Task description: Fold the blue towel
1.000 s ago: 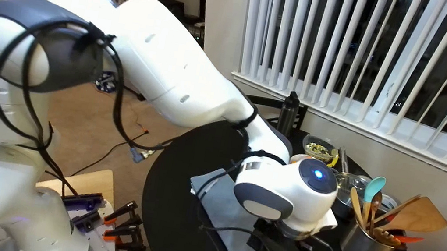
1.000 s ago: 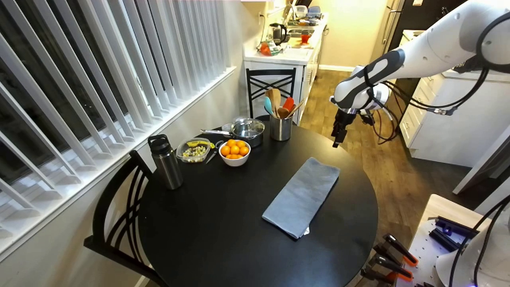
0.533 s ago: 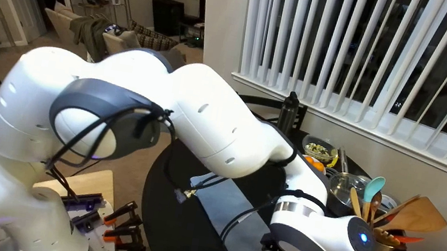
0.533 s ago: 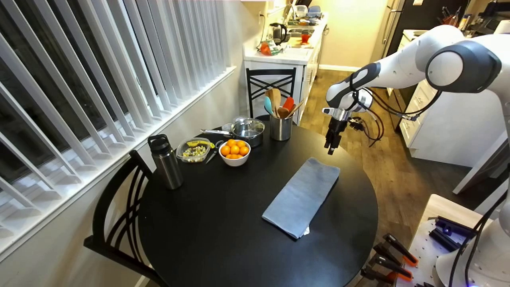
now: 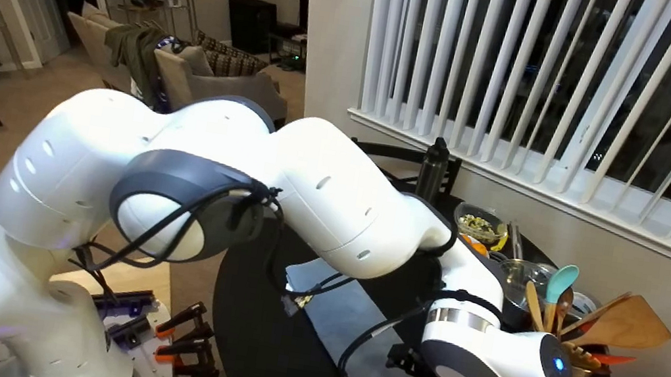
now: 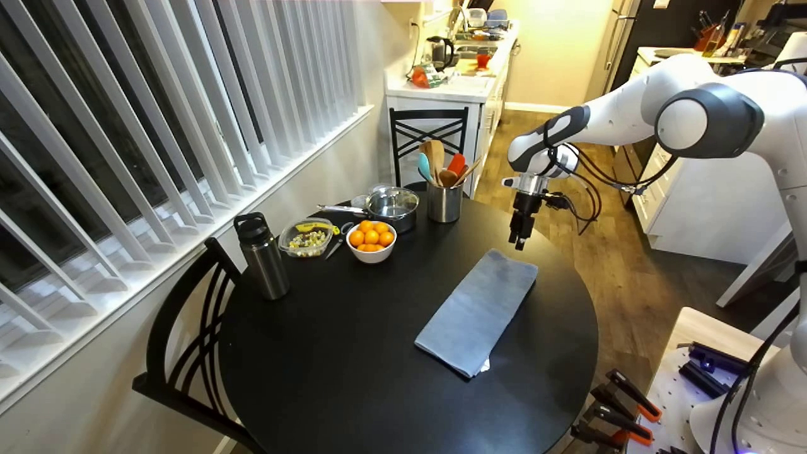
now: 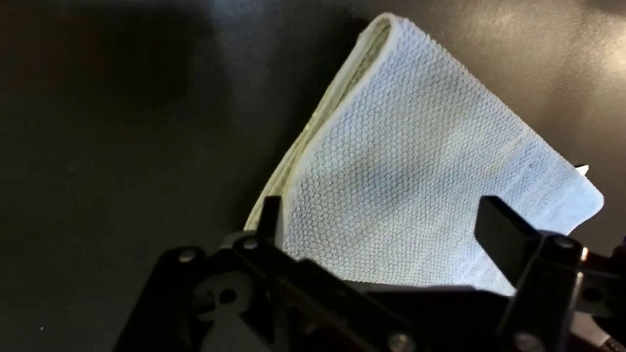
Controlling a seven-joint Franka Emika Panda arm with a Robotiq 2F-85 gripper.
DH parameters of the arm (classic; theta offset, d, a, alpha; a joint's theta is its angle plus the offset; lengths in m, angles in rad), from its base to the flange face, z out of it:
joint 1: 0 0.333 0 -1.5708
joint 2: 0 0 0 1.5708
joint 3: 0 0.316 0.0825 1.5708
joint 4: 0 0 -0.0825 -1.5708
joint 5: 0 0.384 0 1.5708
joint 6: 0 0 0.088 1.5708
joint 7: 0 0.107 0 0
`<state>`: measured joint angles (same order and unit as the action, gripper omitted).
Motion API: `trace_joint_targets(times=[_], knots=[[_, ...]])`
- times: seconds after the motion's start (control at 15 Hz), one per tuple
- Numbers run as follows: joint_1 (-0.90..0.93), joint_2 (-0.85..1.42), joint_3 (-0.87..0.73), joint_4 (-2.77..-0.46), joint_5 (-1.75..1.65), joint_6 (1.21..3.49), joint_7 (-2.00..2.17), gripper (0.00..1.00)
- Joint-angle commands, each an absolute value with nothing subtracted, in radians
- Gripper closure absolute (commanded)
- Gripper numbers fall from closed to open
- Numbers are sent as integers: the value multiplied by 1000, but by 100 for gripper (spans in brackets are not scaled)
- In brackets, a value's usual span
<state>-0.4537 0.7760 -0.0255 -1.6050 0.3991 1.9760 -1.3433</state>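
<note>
Towel [image 6: 477, 312] of plain, muted grey-blue is lying on the round black table [image 6: 328, 353], forming a long, flat strip set at a slant, and a small white tab [image 6: 485, 365] is peeping out beside one corner. The wrist view is bringing out more of it: its knobbly weave is standing clear, its colour is looking paler, and along one side two layers are parting slightly, curving into a rounded fold and letting a yellowish inner face show. There the gripper [image 7: 380, 215] is holding its jaws spread wide, the layered edge lying behind one of them in that view and the broad face behind the other. In an exterior view the gripper is appearing as a slim dark shape near the towel's far end, too slender for judging the gap. A white bowl [image 6: 371, 256] of oranges [image 6: 371, 237] is showing whole there, with a kitchen counter [image 6: 470, 88] standing in the background. In an exterior view where the white arm [image 5: 339, 209] is filling the middle, part of the towel is being hidden, only a patch of the oranges is showing, and a grey sofa [image 5: 233, 93] is standing beyond the arm.
</note>
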Motion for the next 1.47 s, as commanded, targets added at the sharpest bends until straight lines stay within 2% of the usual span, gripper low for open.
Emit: trace_joint_targets(times=[0.0, 0.67, 1.4], knots=[[-441, 840, -29, -1558, 382, 1934, -1264, 0], [-454, 879, -14, -1546, 388, 1953, -1240, 0], [-439, 903, -22, -1540, 378, 1943, -1008, 0]])
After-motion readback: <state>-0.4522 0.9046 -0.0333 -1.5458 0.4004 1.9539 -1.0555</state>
